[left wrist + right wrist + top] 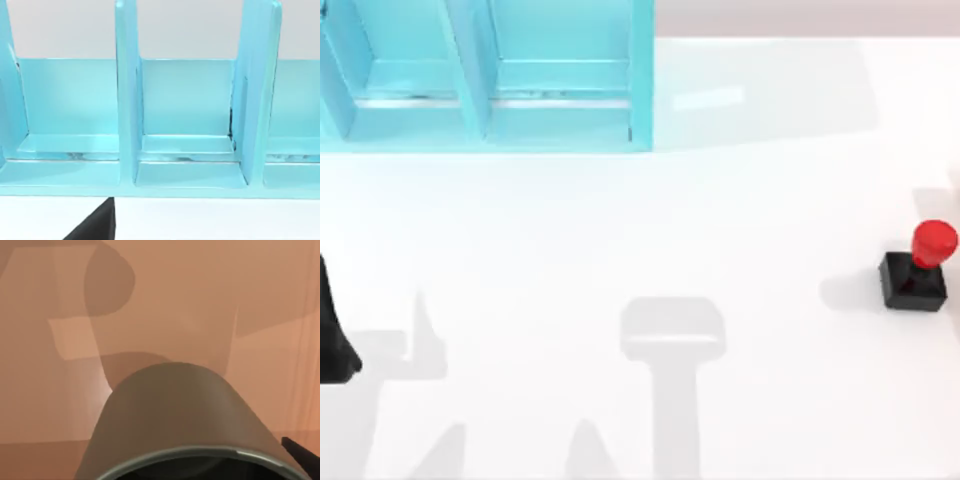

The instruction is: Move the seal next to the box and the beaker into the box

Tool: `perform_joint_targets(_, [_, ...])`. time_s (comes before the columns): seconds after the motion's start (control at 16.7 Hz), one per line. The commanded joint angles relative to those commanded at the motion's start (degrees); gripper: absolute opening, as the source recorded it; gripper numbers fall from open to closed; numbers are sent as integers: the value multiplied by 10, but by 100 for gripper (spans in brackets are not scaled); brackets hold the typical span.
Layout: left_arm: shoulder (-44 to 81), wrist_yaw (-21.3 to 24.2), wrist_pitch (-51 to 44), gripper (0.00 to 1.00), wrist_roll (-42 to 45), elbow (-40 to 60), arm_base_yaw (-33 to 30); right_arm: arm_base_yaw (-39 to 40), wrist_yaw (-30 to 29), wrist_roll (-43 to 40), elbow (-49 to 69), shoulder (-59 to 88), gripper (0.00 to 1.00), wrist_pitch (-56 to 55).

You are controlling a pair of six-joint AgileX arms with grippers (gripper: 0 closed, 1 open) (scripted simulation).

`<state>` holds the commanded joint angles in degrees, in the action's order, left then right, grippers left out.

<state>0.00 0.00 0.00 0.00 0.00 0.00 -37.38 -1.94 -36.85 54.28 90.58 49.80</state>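
Right now the beaker [185,420] is seen very close in the right wrist view, over an orange-brown surface; whether fingers are clamped on it cannot be told. It should be kept upright and lowered slowly. The seal [918,268] is stood at the counter's [640,260] right edge.

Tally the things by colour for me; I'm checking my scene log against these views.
Light blue: 1, the divided box
Black and red: 1, the seal
Olive-grey: 1, the beaker, close up in the right wrist view
Total: 3
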Motion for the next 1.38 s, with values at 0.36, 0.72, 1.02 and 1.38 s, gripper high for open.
perform_joint_targets(0.36, [0, 0, 0, 100, 0, 0, 0, 0, 0, 0, -1, 1, 15, -1])
perform_joint_targets(0.72, [0, 0, 0, 100, 0, 0, 0, 0, 0, 0, -1, 1, 60, -1])
perform_joint_targets(1.02, [0, 0, 0, 100, 0, 0, 0, 0, 0, 0, -1, 1, 98, -1])
perform_joint_targets(1.38, [0, 0, 0, 100, 0, 0, 0, 0, 0, 0, -1, 1, 100, -1])
